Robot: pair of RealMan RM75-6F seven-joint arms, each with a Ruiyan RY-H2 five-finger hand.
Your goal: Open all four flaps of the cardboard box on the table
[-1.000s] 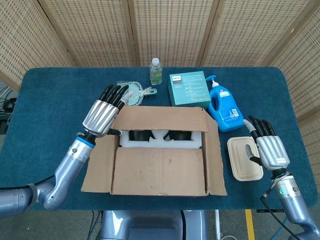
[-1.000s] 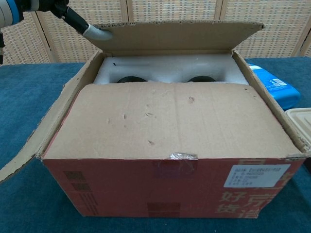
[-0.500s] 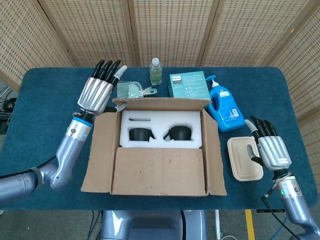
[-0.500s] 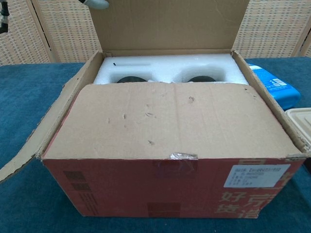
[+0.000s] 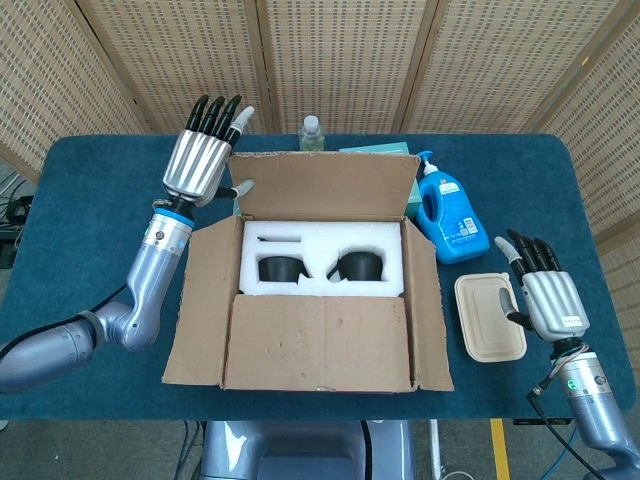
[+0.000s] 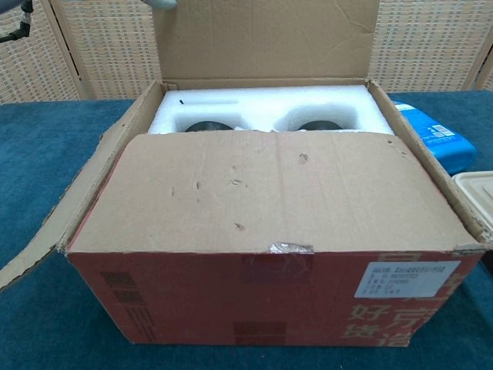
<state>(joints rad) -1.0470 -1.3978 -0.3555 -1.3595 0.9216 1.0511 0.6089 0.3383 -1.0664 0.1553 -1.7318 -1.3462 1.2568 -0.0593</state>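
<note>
The cardboard box (image 5: 310,300) (image 6: 262,308) stands mid-table. Its far flap (image 5: 325,185) (image 6: 266,38) stands upright, with my left hand (image 5: 200,160) flat against its left edge, fingers extended upward. The left flap (image 5: 200,300) and right flap (image 5: 425,300) lie outward. The near flap (image 5: 318,345) (image 6: 269,193) still covers the front half. White foam (image 5: 320,255) with two dark recesses shows inside. My right hand (image 5: 550,295) hovers with fingers spread and empty by the table's right edge.
Behind the box stand a clear bottle (image 5: 312,128) and a teal carton (image 5: 375,150). A blue pump bottle (image 5: 448,215) (image 6: 431,135) sits at the box's back right. A beige lidded container (image 5: 488,315) lies beside my right hand.
My left hand rose and pushed the far flap from leaning over the box to standing upright, uncovering more of the foam. My right hand barely moved.
</note>
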